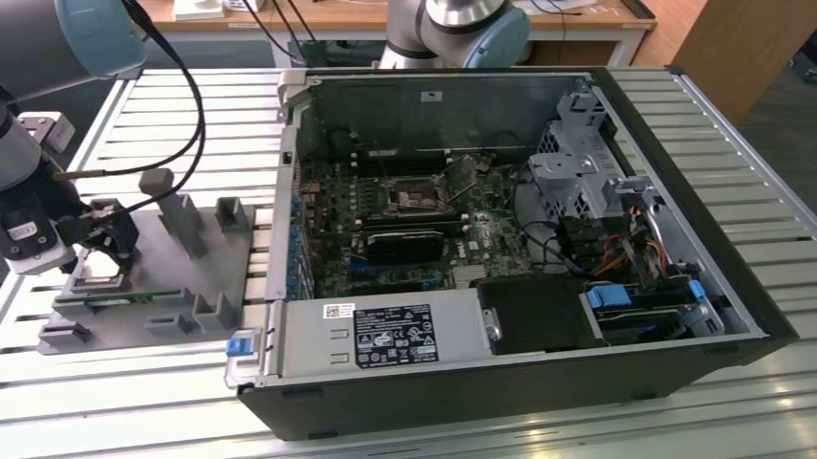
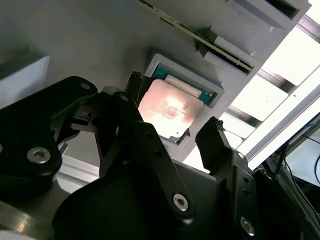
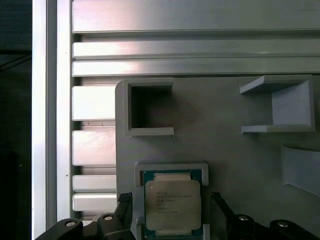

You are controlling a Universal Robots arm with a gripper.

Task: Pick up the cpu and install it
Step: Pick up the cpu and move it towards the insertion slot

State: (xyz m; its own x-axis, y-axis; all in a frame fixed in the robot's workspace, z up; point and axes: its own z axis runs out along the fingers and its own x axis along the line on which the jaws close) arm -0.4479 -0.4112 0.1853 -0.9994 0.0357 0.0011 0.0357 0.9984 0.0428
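The cpu (image 3: 172,202) is a small square chip with a shiny metal top. It lies flat in a shallow pocket of the grey fixture plate (image 3: 225,125). In the second wrist view the cpu (image 2: 167,107) glows under a reflection. My gripper (image 3: 172,209) hangs just above it and is open, one black finger (image 2: 215,142) on each side of the chip, neither touching it. In the exterior view my gripper (image 1: 109,241) is low over the fixture plate (image 1: 243,273), at the exterior view's left. The black-framed socket (image 1: 415,198) sits on the motherboard inside the open computer case (image 1: 511,382).
A thin green memory stick (image 2: 200,32) stands in a slot of the plate near the cpu pocket. Grey upright holders (image 1: 179,215) rise from the plate. A square holder (image 3: 147,110) is beside the pocket. The slatted metal table (image 1: 753,124) surrounds the case. A second arm (image 1: 453,29) stands behind.
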